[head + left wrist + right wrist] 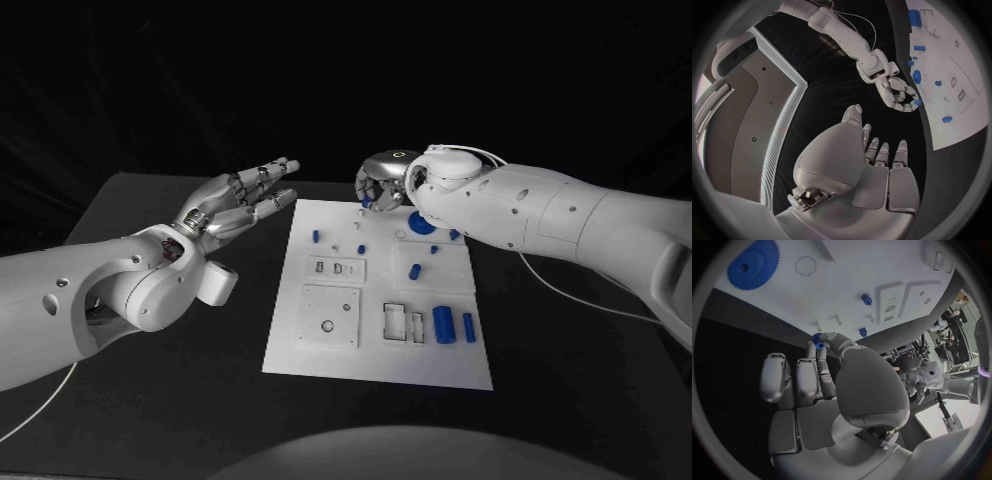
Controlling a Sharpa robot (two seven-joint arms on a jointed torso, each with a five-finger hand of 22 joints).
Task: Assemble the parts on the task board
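The right hand (pixel 387 180) pinches a small blue part (pixel 819 341) over the task board's (pixel 375 350) far edge, while the left hand (pixel 238 205) hovers with fingers spread, holding nothing.

The left white arm (pixel 101 290) reaches in from the side, its silver many-fingered left hand (pixel 235 205) raised with the palm turned inward and the fingers (pixel 267 175) spread apart, holding nothing. The right white arm (pixel 577 225) stretches forward and bends down at the wrist; its silver right hand (pixel 387 178) curls its fingers (pixel 820 347) inward, pinching a small blue piece (pixel 819 343) at the fingertips.
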